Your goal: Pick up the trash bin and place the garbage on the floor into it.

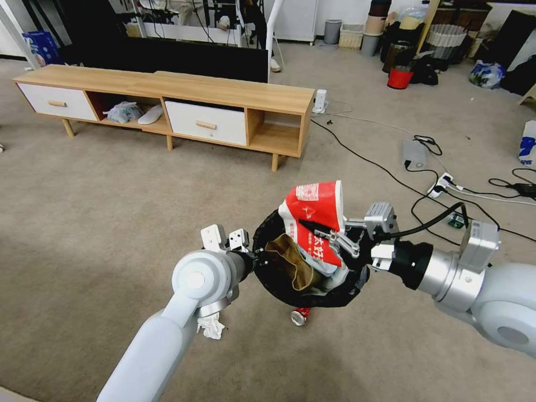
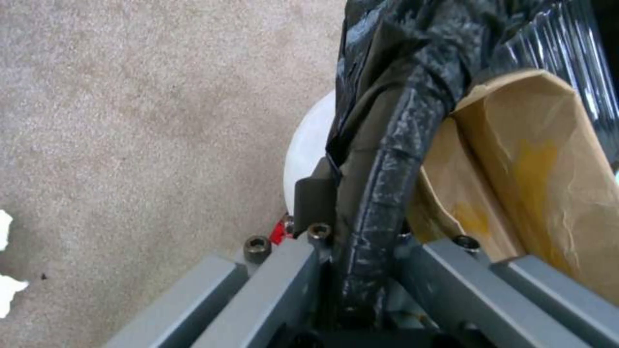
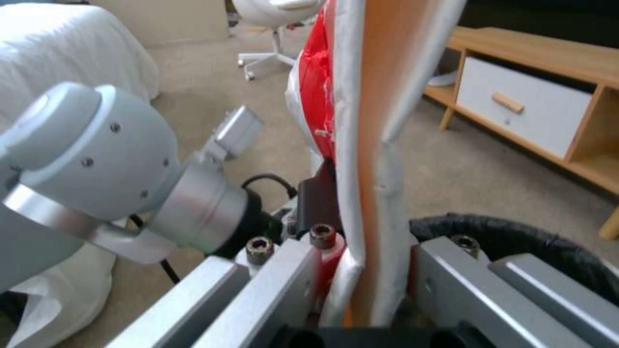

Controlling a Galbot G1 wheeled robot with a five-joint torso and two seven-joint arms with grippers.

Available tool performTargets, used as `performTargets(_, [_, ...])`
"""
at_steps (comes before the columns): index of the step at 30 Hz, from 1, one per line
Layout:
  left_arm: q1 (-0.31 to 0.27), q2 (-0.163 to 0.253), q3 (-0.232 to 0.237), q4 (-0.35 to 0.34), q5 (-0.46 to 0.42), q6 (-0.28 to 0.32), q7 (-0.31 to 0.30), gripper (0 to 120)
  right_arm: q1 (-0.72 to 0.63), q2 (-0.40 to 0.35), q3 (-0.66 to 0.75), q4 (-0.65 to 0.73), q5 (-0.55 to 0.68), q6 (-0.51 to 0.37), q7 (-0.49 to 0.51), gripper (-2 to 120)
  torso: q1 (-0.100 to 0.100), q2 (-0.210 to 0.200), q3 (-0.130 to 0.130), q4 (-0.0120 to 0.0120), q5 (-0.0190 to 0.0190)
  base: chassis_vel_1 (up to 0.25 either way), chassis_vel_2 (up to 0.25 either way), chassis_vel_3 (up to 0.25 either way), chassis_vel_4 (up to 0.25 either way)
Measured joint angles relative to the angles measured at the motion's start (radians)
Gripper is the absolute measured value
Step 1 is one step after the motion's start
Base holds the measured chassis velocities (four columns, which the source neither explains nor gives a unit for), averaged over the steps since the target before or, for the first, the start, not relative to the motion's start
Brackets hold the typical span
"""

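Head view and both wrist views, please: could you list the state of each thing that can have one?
trash bin: lifted off the carpet, its bagged rim clamped.
left end effector: shut on the bin's rim.
snack wrapper: upright over the bin, pinched.
right end effector: shut on the wrapper.
brown paper bag: crumpled, inside the bin.
red can: lying on the carpet.
white tissue: on the carpet.

The trash bin [image 1: 335,290] mouth is crowded: a brown paper bag [image 1: 290,262] and an upright red-white snack wrapper [image 1: 315,223] fill it. Open carpet [image 1: 111,223] surrounds it, save a crushed red can [image 1: 300,316] and white tissue [image 1: 211,326] beneath.
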Motion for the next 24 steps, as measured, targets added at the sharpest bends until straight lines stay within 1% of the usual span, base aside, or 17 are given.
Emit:
performTargets(10, [0.020, -0.006, -0.003, -0.024, 0.000, 0.000, 0.000, 0, 0.007, 0.007, -0.052, -0.022, -0.033, -0.002, -0.001, 0, 0.000, 0.000, 0.000, 0.0000, 0.0000, 0.000, 0.000, 0.000, 0.000])
performTargets(17, [0.045, -0.006, 0.001, -0.052, -0.001, 0.003, 0.001, 0, 0.021, 0.027, -0.118, -0.068, -0.073, 0.001, -0.008, 0, 0.000, 0.000, 0.000, 0.0000, 0.0000, 0.000, 0.000, 0.000, 0.000])
performTargets(24, [0.062, 0.014, 0.002, -0.076, -0.005, 0.004, 0.005, 0, 0.025, 0.054, -0.162, -0.103, -0.097, 0.001, -0.009, 0, 0.000, 0.000, 0.000, 0.0001, 0.0000, 0.000, 0.000, 0.000, 0.000])
